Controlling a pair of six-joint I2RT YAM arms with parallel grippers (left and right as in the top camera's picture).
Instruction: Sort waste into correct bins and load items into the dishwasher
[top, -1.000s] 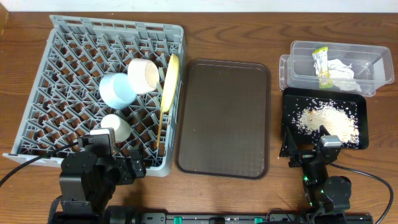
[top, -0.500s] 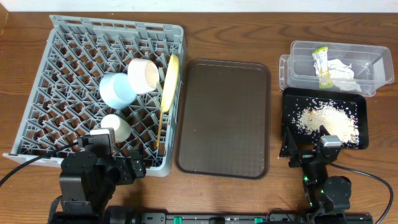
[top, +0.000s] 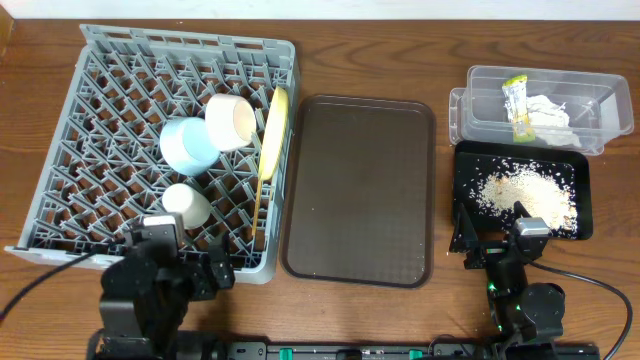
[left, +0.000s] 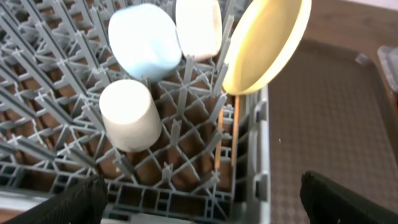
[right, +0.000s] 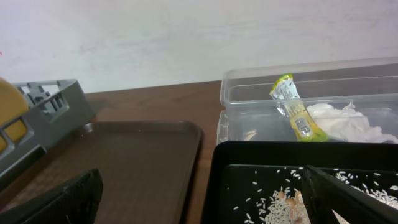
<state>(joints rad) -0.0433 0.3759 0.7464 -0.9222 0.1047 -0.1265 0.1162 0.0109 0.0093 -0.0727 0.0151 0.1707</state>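
Observation:
The grey dish rack (top: 100, 120) holds the light blue bowl (top: 190, 143), white bowl (top: 232, 121), yellow plate (top: 273, 128) on edge, small white cup (top: 187, 203) and chopsticks (top: 258, 205). In the left wrist view the cup (left: 127, 115), blue bowl (left: 144, 40), white bowl (left: 199, 25), plate (left: 267, 43) and chopsticks (left: 227, 137) show. My left gripper (left: 202, 211) is open and empty at the rack's front edge (top: 185, 258). The clear tub (top: 590, 100) holds the wrapper (top: 517, 108) and white paper (top: 550, 112). The black tray (top: 470, 165) holds rice scraps (top: 525, 195). My right gripper (right: 202, 211) is open and empty at that tray's front left corner (top: 490, 240).
The dark brown serving tray (top: 362, 190) lies between the rack and the bins, with nothing on it. The right wrist view shows the tub (right: 249, 81), wrapper (right: 291, 106), paper (right: 342, 121), black tray (right: 261, 155) and a rack corner (right: 43, 118).
My left arm has barely moved. The right arm and all the objects have not moved.

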